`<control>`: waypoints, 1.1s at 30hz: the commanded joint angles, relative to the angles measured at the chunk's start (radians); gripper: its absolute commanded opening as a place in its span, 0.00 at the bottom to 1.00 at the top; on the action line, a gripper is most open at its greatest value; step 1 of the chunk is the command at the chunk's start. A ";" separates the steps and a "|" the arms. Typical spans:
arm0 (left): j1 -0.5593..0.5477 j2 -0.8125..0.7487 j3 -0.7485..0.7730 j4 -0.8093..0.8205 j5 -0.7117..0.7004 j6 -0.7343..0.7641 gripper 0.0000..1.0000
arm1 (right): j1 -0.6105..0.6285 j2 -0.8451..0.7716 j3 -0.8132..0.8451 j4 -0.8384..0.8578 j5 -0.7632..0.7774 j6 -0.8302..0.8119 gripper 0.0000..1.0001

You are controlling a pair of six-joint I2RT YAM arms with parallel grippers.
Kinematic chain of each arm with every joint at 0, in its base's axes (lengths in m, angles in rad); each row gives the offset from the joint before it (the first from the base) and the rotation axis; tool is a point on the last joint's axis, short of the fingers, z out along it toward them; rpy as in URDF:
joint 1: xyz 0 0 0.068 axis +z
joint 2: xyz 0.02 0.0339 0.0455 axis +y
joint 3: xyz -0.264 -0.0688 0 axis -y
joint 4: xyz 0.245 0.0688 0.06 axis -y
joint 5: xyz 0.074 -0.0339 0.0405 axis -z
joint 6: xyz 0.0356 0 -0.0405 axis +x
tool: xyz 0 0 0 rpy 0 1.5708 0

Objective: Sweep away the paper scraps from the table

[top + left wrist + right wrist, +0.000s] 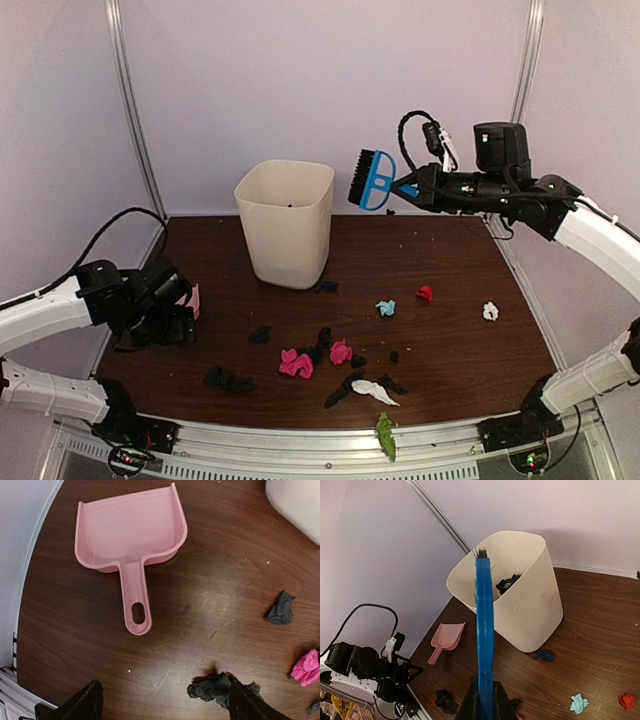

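right gripper clamps a brush in the air, left gripper gapes near the dustpan

the right gripper (pixel 484 700) is closed tight on the handle of a blue brush (pixel 484 630). the brush stands straight out from the fingers, with its black bristles at the far end. beyond the brush tip sits a cream bin (pixel 525 610). only the right wrist view looks into it, and dark paper wads (pixel 506 583) lie inside. the overhead view shows the brush held high above the table (pixel 460 250), well apart from every scrap on it.

the left gripper (pixel 164 685) is spread wide with nothing between its fingers (pixel 82 705). a black scrap (pixel 212 687) lies right at the tip of one finger and is partly hidden by it; whether they touch cannot be told. ahead of the fingers a pink dustpan (pixel 130 535) lies flat. its handle points back toward the fingers and is apart from both tips. from overhead only a pink sliver of it shows beside the gripper.

the paper scraps (pixel 296 363) lie on the table between the two arms. pink, black and white ones cluster below and away from the raised brush. a light blue scrap (pixel 385 308), a red scrap (pixel 425 293) and a white scrap (pixel 490 311) lie nearer the right arm. a green scrap (pixel 385 435) lies on the silver rail (pixel 280 440), seen only from overhead.
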 commanded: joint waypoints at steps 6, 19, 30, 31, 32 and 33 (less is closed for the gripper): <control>0.133 0.078 -0.098 0.113 0.011 -0.056 0.85 | -0.001 -0.065 -0.043 -0.001 0.027 -0.019 0.00; 0.182 0.033 -0.313 0.475 -0.167 -0.023 0.79 | -0.002 -0.121 -0.092 -0.020 0.045 -0.022 0.00; 0.182 0.010 -0.470 0.728 -0.262 0.010 0.75 | -0.002 -0.104 -0.092 -0.018 0.033 -0.028 0.00; 0.182 0.006 -0.479 0.753 -0.272 0.012 0.75 | -0.002 -0.100 -0.089 -0.017 0.028 -0.029 0.00; 0.182 0.007 -0.486 0.767 -0.283 0.008 0.75 | -0.002 -0.095 -0.086 -0.017 0.025 -0.028 0.00; 0.182 0.012 -0.489 0.773 -0.294 0.003 0.75 | -0.002 -0.092 -0.084 -0.017 0.021 -0.028 0.00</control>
